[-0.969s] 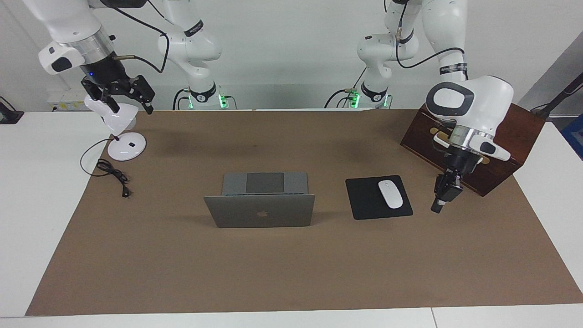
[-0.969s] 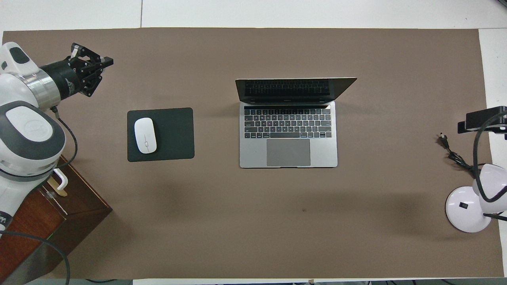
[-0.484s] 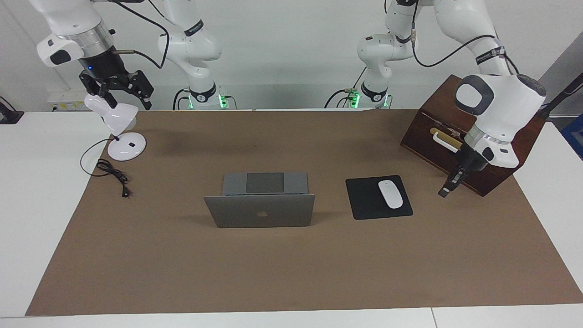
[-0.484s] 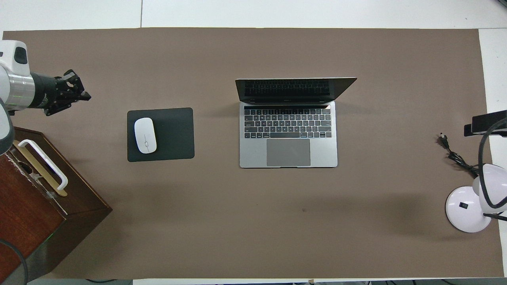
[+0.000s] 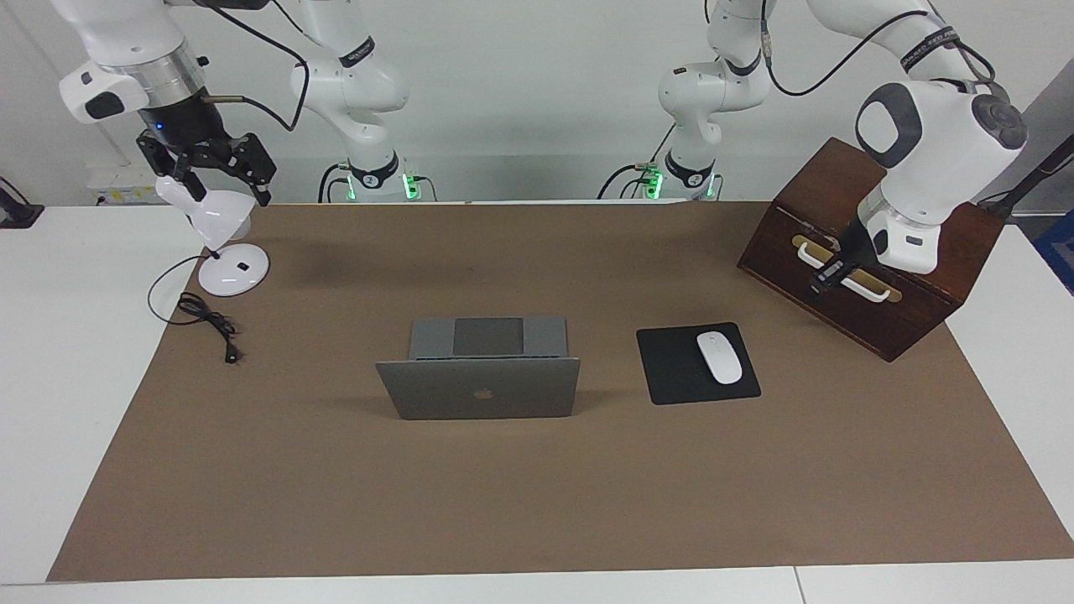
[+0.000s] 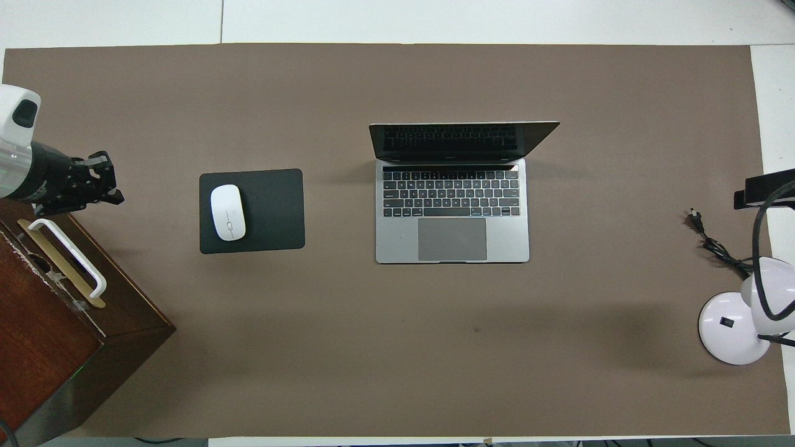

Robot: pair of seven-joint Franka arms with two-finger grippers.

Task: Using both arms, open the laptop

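Observation:
The silver-grey laptop [image 5: 478, 388] stands open in the middle of the brown mat, its lid upright with the apple logo facing away from the robots. Its keyboard deck shows in the overhead view [image 6: 452, 214]. My left gripper [image 5: 826, 278] hangs in the air over the wooden box's handle, well away from the laptop, closed and empty; it also shows in the overhead view [image 6: 112, 180]. My right gripper [image 5: 226, 193] is raised over the desk lamp, open and empty. Only part of it shows in the overhead view [image 6: 758, 191].
A black mouse pad [image 5: 675, 369] with a white mouse [image 5: 720, 357] lies beside the laptop toward the left arm's end. A dark wooden box [image 5: 873, 252] with a white handle stands at that end. A white desk lamp [image 5: 225, 252] and its cable [image 5: 210, 323] are at the right arm's end.
My left gripper has pulled back from beside the mouse pad to over the wooden box. My right gripper has lifted slightly over the lamp. The laptop has not moved.

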